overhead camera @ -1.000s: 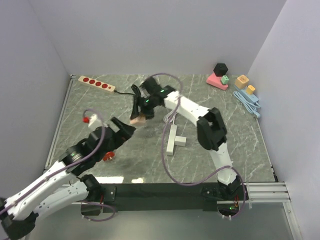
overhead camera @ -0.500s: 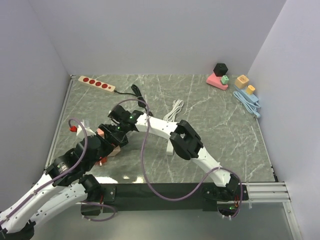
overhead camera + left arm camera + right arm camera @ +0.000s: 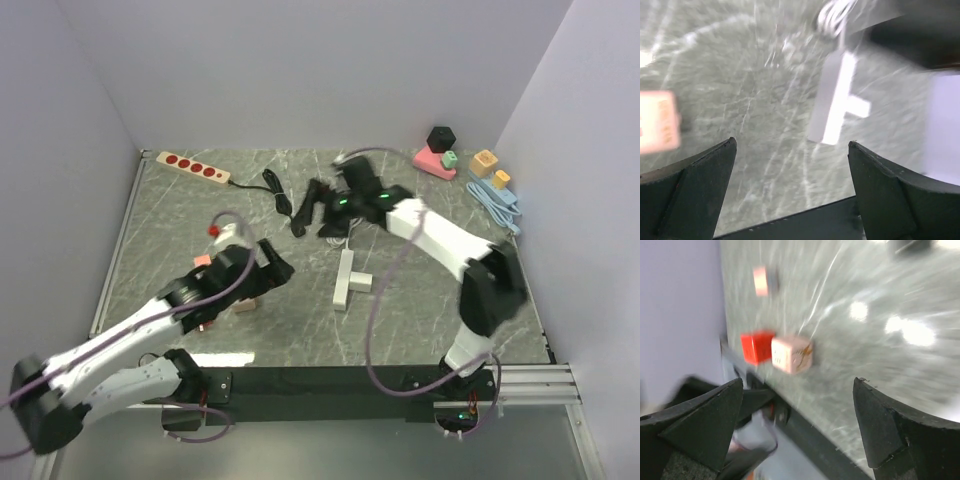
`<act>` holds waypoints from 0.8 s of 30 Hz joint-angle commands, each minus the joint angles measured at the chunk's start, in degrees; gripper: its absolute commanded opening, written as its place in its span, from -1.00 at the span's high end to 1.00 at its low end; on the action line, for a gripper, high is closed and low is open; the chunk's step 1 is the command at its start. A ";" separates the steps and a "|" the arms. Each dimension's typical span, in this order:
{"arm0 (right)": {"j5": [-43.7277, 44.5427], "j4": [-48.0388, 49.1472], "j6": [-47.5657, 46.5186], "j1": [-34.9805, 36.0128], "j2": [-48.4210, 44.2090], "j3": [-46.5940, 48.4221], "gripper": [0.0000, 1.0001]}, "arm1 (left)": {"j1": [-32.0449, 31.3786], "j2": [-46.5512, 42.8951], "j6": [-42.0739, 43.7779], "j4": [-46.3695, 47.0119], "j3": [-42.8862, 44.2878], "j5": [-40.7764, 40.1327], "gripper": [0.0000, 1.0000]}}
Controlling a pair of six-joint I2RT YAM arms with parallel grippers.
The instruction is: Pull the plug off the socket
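Task's thing: the white socket strip (image 3: 344, 280) lies in the middle of the worktop, pointing from the far edge to the near edge. The white plug (image 3: 361, 283) sits in its right side as a short stub.
Left gripper (image 3: 792, 147): released, fingers spread wide with only bare worktop between them. It hovers left of the socket strip, apart from it.
Right gripper (image 3: 799, 385): released, fingers spread wide, grasping nothing. In the top view it hangs toward the far edge, beside the black cord (image 3: 272, 183).
Top view only: a beige power strip (image 3: 188, 165) with red sockets lies in the far-left corner, and the black cord runs from its end. A light blue cable (image 3: 497, 205) lies along the right edge.
Left wrist view only: up close, though blurred, the plug meets the strip squarely, forming a T. The white cable coil (image 3: 834, 16) lies beyond the strip's far end, and a pink block (image 3: 657, 122) lies well to the left.
Right wrist view only: blurred, it shows a red cube (image 3: 756, 346) just beside a pink cube (image 3: 792, 354), close to the near edge.
Holder: a pink toy base (image 3: 432, 163) in the far-right corner bears a black cube (image 3: 441, 137) and a green cube (image 3: 451, 158). Two orange cubes (image 3: 485, 162) stand just to its right.
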 commanded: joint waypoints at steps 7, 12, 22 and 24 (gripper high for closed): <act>20.52 -12.79 -5.39 -7.85 -21.52 -13.38 -0.94 | -1.68 30.91 17.31 13.27 15.21 9.02 -0.99; 22.21 -10.16 -0.13 -11.01 -32.23 -26.72 -0.95 | -1.86 46.45 23.47 14.94 27.85 10.95 -0.99; 22.21 -9.37 3.05 -15.06 -50.34 -39.93 -1.00 | -3.18 64.42 30.50 8.53 41.59 13.23 -0.85; 21.07 -8.67 3.23 -15.94 -51.84 -42.30 -1.00 | -3.44 65.91 31.38 8.35 41.51 14.64 -0.78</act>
